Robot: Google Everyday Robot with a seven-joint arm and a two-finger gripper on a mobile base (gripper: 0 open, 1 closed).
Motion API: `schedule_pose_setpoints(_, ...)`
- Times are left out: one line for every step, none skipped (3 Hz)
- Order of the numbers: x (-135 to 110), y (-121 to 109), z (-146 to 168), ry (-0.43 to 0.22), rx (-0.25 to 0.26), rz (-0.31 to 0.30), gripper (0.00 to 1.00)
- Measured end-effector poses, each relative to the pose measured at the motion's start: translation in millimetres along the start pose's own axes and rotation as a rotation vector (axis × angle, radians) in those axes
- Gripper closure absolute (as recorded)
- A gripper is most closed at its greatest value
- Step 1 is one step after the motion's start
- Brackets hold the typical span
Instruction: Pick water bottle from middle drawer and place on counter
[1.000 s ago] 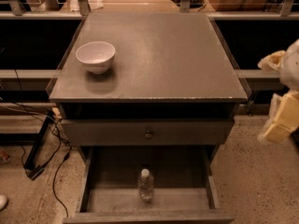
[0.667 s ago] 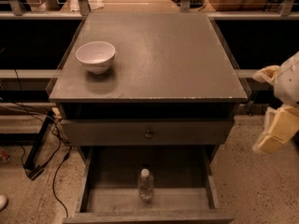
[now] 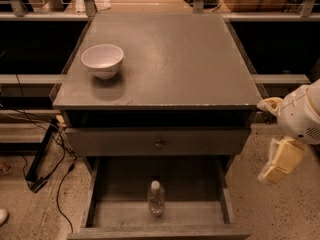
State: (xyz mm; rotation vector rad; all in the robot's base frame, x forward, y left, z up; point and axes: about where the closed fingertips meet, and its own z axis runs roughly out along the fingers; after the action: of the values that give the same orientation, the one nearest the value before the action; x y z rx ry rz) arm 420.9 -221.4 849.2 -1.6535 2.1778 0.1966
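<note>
Beside middle drawer (image 3: 195,212), gripper (image 3: 278,163), holding nothing

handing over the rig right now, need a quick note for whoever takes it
Gripper: off the cabinet's right side, level with the drawers, carrying nothing, far from the bottle.
Water bottle: standing upright in the middle drawer, about centred.
Counter: a white bowl sits on its left side.
Done: middle drawer is pulled open.
Left: reach in, grasp the bottle, lift it out, set it on the counter, probably right of the bowl.
</note>
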Motion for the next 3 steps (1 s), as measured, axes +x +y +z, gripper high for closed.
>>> schedule_pose_setpoints(2, 14, 18, -0.001, -0.017, -0.001, 0.00)
schedule_pose_setpoints(6, 29, 51, -0.043, -0.024, 0.019, 0.00)
schedule_pose_setpoints(11, 40, 127, -0.110, -0.049, 0.041, 0.00)
